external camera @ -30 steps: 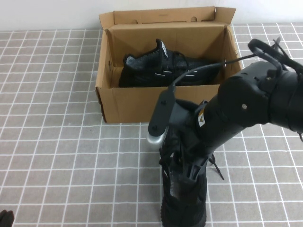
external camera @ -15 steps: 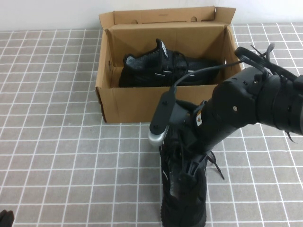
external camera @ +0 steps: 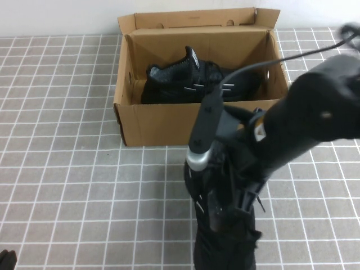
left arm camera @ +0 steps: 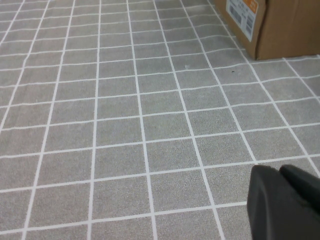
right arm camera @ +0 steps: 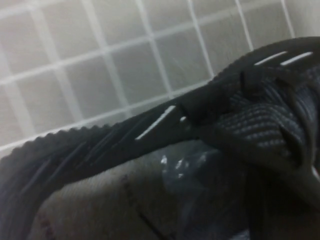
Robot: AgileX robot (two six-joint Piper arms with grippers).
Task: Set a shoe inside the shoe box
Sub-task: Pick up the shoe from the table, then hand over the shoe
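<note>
The shoe (external camera: 225,250), a black knit sneaker, is at the near middle of the tiled table, toe pointing away from me. My right gripper (external camera: 224,211) is down in its opening and shut on the shoe's collar. The right wrist view is filled by the shoe's collar and white dashes (right arm camera: 240,100); the fingers there are lost in the dark. The brown cardboard shoe box (external camera: 163,121) stands open behind it, lid flap up. My left gripper (external camera: 5,260) is parked at the near left corner, shut and empty over bare tiles (left arm camera: 286,200).
The pair-mate shoe (external camera: 191,81), with grey lining showing, lies inside the box. A corner of the box with an orange and white label (left arm camera: 242,12) shows in the left wrist view. A white wall runs behind the box.
My right arm has risen and shifted slightly right, looming larger in the high view. The shoe beneath it also looks larger and has shifted with it. The left arm has not moved.
</note>
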